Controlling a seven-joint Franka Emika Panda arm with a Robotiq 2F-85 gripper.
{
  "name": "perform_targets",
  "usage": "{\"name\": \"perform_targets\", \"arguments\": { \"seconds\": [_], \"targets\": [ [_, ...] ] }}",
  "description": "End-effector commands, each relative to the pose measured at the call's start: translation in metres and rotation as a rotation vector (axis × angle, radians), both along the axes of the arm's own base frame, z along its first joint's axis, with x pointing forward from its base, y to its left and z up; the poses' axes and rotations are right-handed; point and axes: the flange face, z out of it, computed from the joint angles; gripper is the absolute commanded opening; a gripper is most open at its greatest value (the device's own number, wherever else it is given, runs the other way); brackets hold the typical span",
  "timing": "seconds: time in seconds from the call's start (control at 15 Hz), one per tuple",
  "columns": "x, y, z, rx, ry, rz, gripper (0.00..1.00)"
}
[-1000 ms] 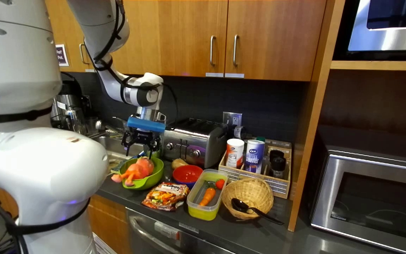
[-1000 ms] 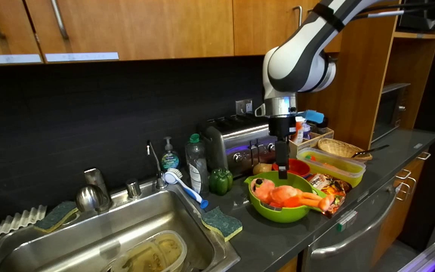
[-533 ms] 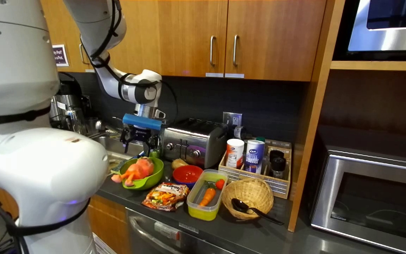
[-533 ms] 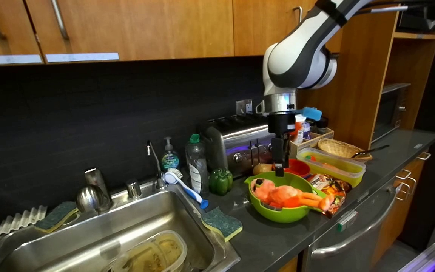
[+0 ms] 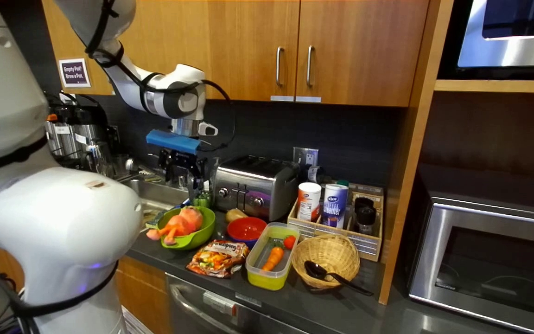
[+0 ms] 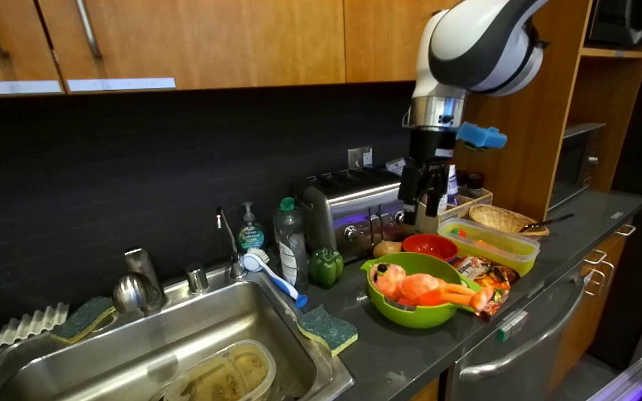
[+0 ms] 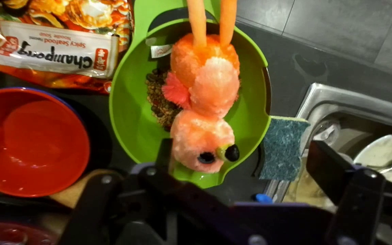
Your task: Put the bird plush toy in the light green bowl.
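Lime-green and plastic-looking, the bowl [image 6: 416,319] sits on the grey counter [image 6: 379,356] with the flamingo plush toy [image 7: 213,85] lying in it, legs out over the near rim. Higher up, touching neither, hangs the gripper [image 5: 182,188], its two fingers well apart. In an exterior view, a noodle packet [image 5: 219,258] lies just right of the bowl; beyond it is a red bowl [image 5: 247,227] stacked in a blue bowl [image 5: 251,243]. Further right come a plastic container [image 5: 267,281] holding a carrot [image 5: 273,259], then a wicker basket [image 5: 348,253] with a black spoon [image 5: 314,269]. A toaster [image 5: 248,190] fills the far side, and to its right a crate [image 5: 362,246] holds two canisters [image 5: 334,206] and black-capped jars [image 5: 365,216]. In an exterior view, a scouring sponge [image 6: 329,327] lies between bowl and sink [image 6: 131,348]; a green bell pepper [image 6: 325,268] stands farther back. The noodle packet, upside down in the wrist view, reads "Champong", with "Spicy Seafood" and "Noodle Soup" smaller. A sign [image 5: 74,73] on the cupboards [image 5: 248,46], at the left, says "Empty Pot? Brew a Pot." The canisters' print is only partly legible.
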Motion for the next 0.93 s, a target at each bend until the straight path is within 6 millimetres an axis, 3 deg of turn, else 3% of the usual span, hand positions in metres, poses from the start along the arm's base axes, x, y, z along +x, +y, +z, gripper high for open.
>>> {"name": "perform_targets", "arguments": {
  "seconds": [0.0,0.47,0.87],
  "targets": [
    [-0.018,-0.031,0.019,-0.011,-0.069,-0.172,1.0],
    [-0.034,-0.078,0.025,-0.111,-0.092,-0.393,1.0],
    [-0.043,-0.093,0.024,-0.166,-0.058,-0.461,1.0]
  ]
}}
